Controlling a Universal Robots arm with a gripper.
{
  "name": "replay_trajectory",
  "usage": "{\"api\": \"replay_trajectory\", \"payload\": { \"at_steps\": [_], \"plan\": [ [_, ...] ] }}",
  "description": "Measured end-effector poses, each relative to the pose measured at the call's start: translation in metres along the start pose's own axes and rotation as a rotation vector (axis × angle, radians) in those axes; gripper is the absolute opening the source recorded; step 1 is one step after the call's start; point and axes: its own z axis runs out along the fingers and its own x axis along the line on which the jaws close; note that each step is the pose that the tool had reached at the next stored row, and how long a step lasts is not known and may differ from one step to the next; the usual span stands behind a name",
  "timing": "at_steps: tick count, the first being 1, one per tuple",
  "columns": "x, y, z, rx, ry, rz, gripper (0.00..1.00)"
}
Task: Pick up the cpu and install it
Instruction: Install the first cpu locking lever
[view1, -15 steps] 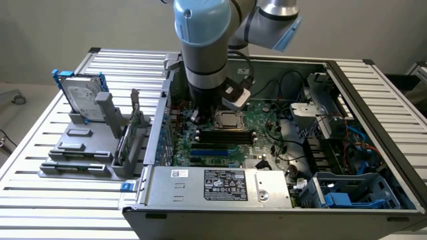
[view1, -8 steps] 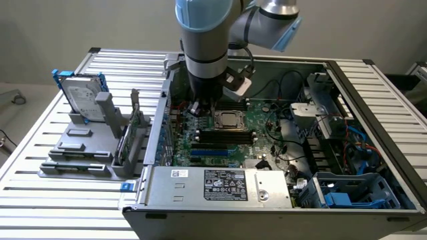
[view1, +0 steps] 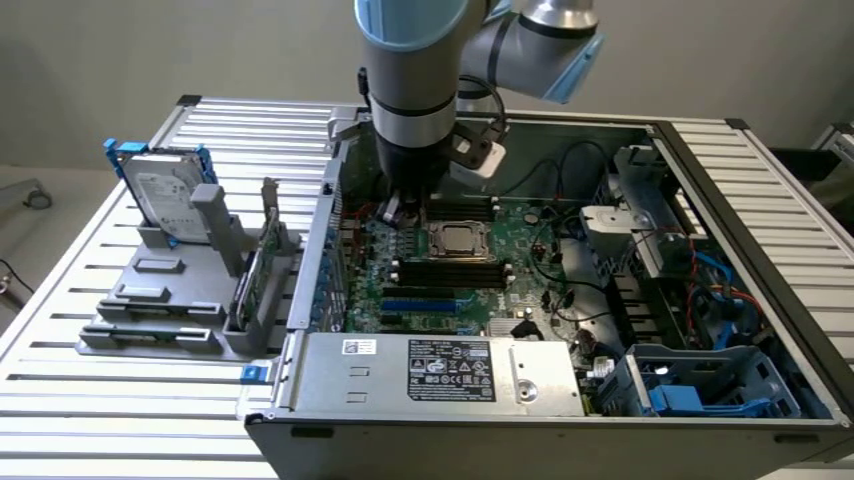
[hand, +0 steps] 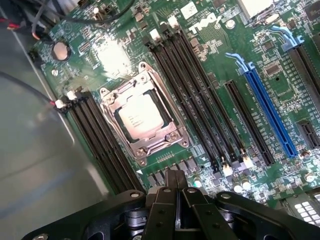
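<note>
The cpu (view1: 458, 238) is a small silver-grey square that lies flat inside the metal socket frame on the green motherboard (view1: 534, 290), within the open computer case. The wrist view looks down on the cpu (hand: 140, 116) seated in the frame. My gripper (view1: 396, 211) hangs over the board just to the exterior view's left of the socket, a little above it. Its black fingers (hand: 167, 185) are pressed together and shut, with nothing between them. The cpu lies apart from them.
Black memory slots (hand: 200, 95) flank the socket, with a blue card slot (hand: 267, 107) beyond them. The case wall (view1: 327, 250) stands close beside the arm. A hard drive with a blue bracket (view1: 167, 190) stands in a grey holder outside the case. A power supply (view1: 441, 370) fills the case's near side.
</note>
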Motion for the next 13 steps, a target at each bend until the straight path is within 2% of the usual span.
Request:
{"api": "replay_trajectory", "payload": {
  "at_steps": [6, 13],
  "plan": [
    [0.0037, -0.0023, -0.0016, 0.0143, -0.0126, -0.071, 0.11],
    [0.0088, -0.0054, -0.0005, 0.0254, -0.0311, -0.143, 0.11]
  ]
}}
